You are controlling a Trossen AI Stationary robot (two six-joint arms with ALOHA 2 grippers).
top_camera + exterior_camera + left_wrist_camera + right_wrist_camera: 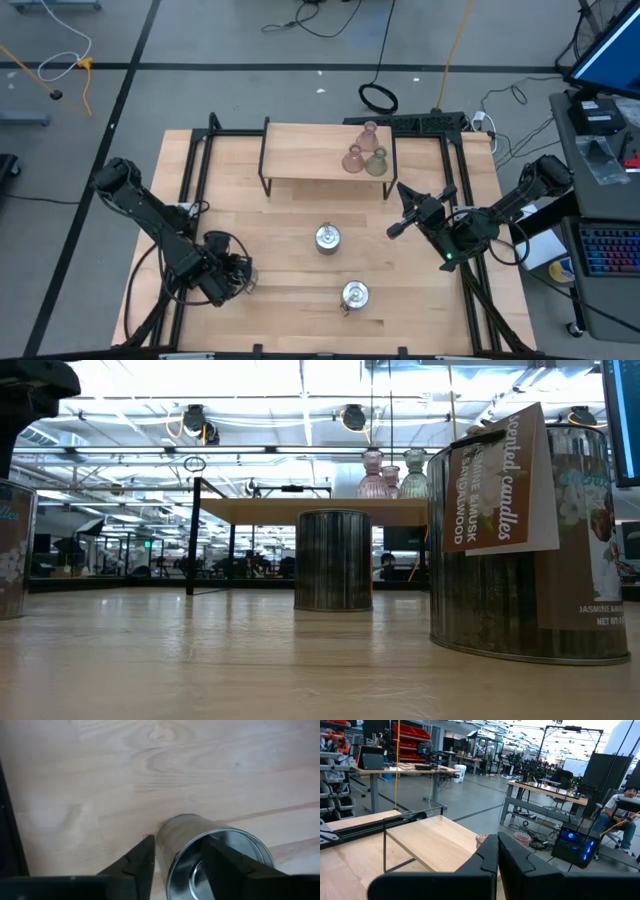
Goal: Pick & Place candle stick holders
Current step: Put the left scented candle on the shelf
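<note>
Silver metal shows first from above: two shiny round holders stand on the bare wood of the table (pixel 290 250), one tin (pixel 328 238) near the middle and a second tin (pixel 354 294) closer to the front edge. On the raised shelf (pixel 300 155) at the back, three small bell-shaped glass holders cluster together at its right end: two pinkish ones (pixel 354 158) and an olive-green one (pixel 377 162). The left gripper (pixel 232 275) sits low at the front left; the right gripper (pixel 402 208) hovers just right of the shelf, pointing toward it.

At table height, the near tin (pixel 520 540) carries a brown card reading "scented candles" and "JASMINE & MUSK & SANDALWOOD"; its own label reads "JASMINE". The plain ribbed tin (pixel 333 560) stands farther back, with the glass trio (pixel 392 475) up on the shelf.

Past the left wrist, the dark fingers (pixel 142 862) are closing over the rim of a third open silver tin (pixel 215 857).

Past the right wrist, the fingers (pixel 490 857) are pressed together, gripping nothing. A seated person (pixel 620 812) shows in the room beyond.
</note>
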